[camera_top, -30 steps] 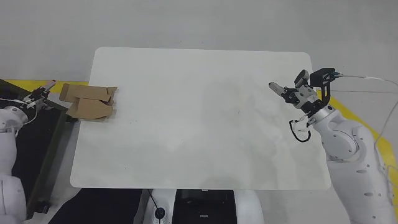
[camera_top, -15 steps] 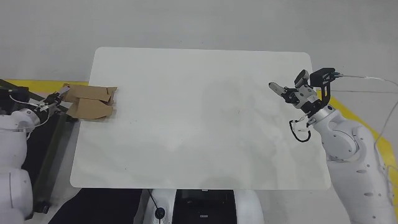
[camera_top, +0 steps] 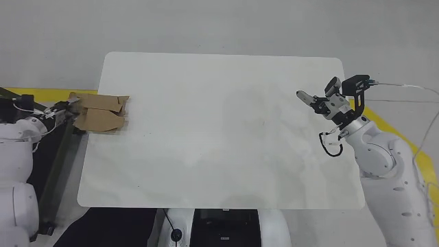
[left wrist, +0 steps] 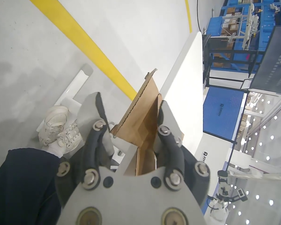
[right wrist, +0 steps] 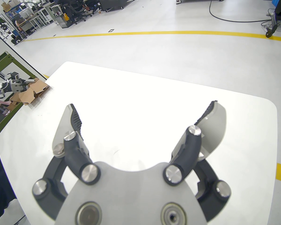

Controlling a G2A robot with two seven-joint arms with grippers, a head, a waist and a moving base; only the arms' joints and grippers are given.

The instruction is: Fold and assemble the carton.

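A flattened, partly folded brown corrugated cardboard carton point(camera_top: 101, 112) lies at the left edge of the white rectangular table point(camera_top: 219, 171) with rounded corners, somewhat toward its far side. Part of the carton overhangs the left edge. Its surfaces are plain brown cardboard, and any print on them is too small to tell.

The left gripper point(camera_top: 66, 110) sits just off the table's left edge, at the overhanging end of the carton. In the left wrist view the left gripper point(left wrist: 128, 101) has its two fingers apart, with a cardboard flap of the carton point(left wrist: 142, 111) standing between them. One finger point(left wrist: 162, 118) lies against the flap. The other is held off it, with a gap between.

The right gripper point(camera_top: 317, 90) hangs over the right side of the table, well apart from the carton. In the right wrist view the right gripper point(right wrist: 142, 107) has its fingers spread wide with nothing between them, above bare tabletop point(right wrist: 154, 90). The carton point(right wrist: 30, 92) is at the table's far-left corner in that view.
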